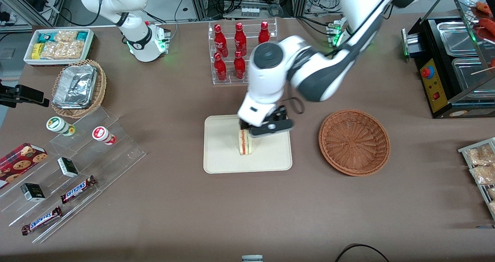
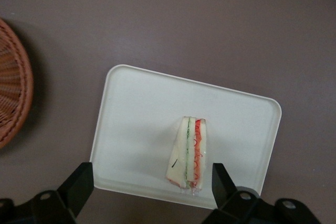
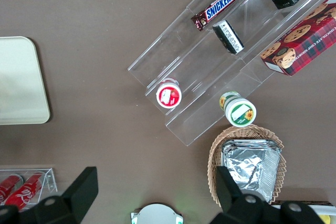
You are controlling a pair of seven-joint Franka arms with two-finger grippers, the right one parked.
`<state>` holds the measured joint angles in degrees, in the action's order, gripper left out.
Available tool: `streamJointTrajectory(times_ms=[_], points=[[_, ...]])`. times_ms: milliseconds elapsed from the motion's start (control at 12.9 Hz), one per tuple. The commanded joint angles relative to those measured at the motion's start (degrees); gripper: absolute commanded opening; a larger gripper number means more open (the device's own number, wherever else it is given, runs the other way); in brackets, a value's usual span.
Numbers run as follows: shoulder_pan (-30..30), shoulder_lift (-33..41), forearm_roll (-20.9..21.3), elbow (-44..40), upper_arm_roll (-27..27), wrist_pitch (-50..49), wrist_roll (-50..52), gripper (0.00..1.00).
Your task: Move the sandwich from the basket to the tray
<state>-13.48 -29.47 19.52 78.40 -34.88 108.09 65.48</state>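
On the cream-beige rectangular plastic tray (image 1: 224,153) the clear-wrapped triangular white-bread sandwich (image 1: 245,142) stood on edge. My claw (image 2: 152,179) hung above it, released, fingers wide and apart from it. Reddish-brown round wicker basket (image 1: 354,142) sat beside the tray on the brown tabletop (image 1: 185,215).

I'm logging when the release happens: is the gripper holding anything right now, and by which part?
Nothing is held. The gripper is open above the tray, its fingers apart and clear of the sandwich, which stands on the tray.
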Motion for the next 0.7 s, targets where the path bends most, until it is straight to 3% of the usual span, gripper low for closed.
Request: streamJointTrajectory(times_ms=[0,310,620], points=[[5.11,8.44,-5.7,1.75,0.16,-5.77,-3.23,0.99],[14.6,14.43,-10.63,1.75,0.16,-13.67,-14.38,0.99],[20.85,18.12,-12.31,1.75,0.43,-20.1,-25.82,0.99]])
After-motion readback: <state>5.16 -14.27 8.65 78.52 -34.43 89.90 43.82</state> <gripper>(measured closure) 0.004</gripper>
